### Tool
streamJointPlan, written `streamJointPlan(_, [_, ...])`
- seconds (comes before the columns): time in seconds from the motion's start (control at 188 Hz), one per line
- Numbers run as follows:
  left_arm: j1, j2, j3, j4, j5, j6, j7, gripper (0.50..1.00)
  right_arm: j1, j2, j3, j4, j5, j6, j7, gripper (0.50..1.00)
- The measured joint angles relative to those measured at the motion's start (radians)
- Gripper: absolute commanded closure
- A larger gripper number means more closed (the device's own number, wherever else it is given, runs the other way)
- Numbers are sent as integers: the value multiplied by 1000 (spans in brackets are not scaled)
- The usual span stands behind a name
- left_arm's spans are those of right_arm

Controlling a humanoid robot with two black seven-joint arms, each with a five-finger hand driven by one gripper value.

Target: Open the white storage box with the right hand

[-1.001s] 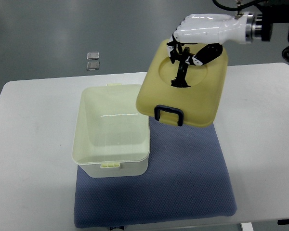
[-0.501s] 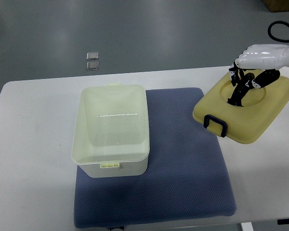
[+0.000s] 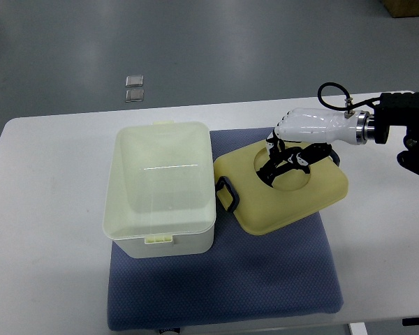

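Observation:
The white storage box (image 3: 160, 188) stands open and empty on the left part of a blue mat (image 3: 265, 272). Its pale yellow lid (image 3: 283, 192) is held above the mat just right of the box, with a dark blue clip handle (image 3: 228, 193) facing the box. My right hand (image 3: 293, 150) comes in from the right edge and is over the lid's round recess, its fingers (image 3: 279, 162) curled on the lid there. The left arm is out of the picture.
A white table (image 3: 49, 230) carries the mat. Two small square pieces (image 3: 133, 88) lie on the grey floor beyond the table's far edge. Dark cabling and the right forearm (image 3: 398, 125) sit above the table's right end.
The right hand swung the lid out to the right, then brought it back left and lower. The lid is now being lowered to the mat beside the box.

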Motion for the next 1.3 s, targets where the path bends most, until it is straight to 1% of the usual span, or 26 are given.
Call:
streamJointPlan(0.165, [0, 0, -1, 0, -1, 0, 0, 500, -14, 53, -2, -35, -2, -2, 0, 1000])
streamJointPlan(0.368, [0, 0, -2, 0, -2, 1, 0, 500, -41, 76, -2, -62, -3, -20, 0, 1000])
streamJointPlan(0.373, [0, 0, -2, 0, -2, 1, 0, 500, -42, 76, -2, -63, -3, -20, 0, 981])
streamJointPlan(0.378, [0, 0, -2, 0, -2, 1, 0, 500, -44, 76, -1, -63, -3, -21, 0, 866])
streamJointPlan(0.383, [0, 0, -2, 0, -2, 1, 0, 500, -45, 77, -1, -63, -3, -22, 0, 865])
streamJointPlan(0.389, [0, 0, -2, 0, -2, 1, 0, 500, -45, 77, -1, -63, -3, -22, 0, 741])
streamJointPlan(0.394, [0, 0, -2, 0, -2, 1, 0, 500, -46, 77, 0, -64, -3, -22, 0, 740])
streamJointPlan(0.399, [0, 0, -2, 0, -2, 1, 0, 500, -47, 77, 0, -64, -3, -23, 0, 639])
streamJointPlan(0.405, [0, 0, -2, 0, -2, 1, 0, 500, -48, 77, 0, -64, -3, -23, 0, 638])
streamJointPlan(0.41, [1, 0, -2, 0, -2, 1, 0, 500, -49, 77, 1, -64, -3, -24, 0, 563])
streamJointPlan(0.485, [1, 0, -2, 0, -3, 1, 0, 500, -62, 77, 6, -65, -1, -27, 0, 556])
streamJointPlan(0.772, [1, 0, 0, 0, -3, 1, 0, 500, -85, 62, 17, -66, 9, -18, 0, 556])
streamJointPlan(0.905, [1, 0, 0, 0, -3, 1, 0, 500, -79, 38, 29, -67, 105, -10, -1, 556])
streamJointPlan(1.044, [1, 0, -1, 0, -3, 1, 0, 500, -70, -10, 51, -76, 359, 25, -29, 556])
streamJointPlan(1.156, [1, 0, -1, 0, -2, 1, 0, 500, -65, -35, 107, -103, 648, 93, -64, 558])
streamJointPlan(1.225, [1, 0, -1, -1, -1, 0, 0, 500, -67, -39, 150, -113, 866, 134, -120, 558])
streamJointPlan(1.3, [0, 0, 1, -1, -1, 0, 0, 500, -73, -37, 179, -123, 1101, 150, -192, 558])
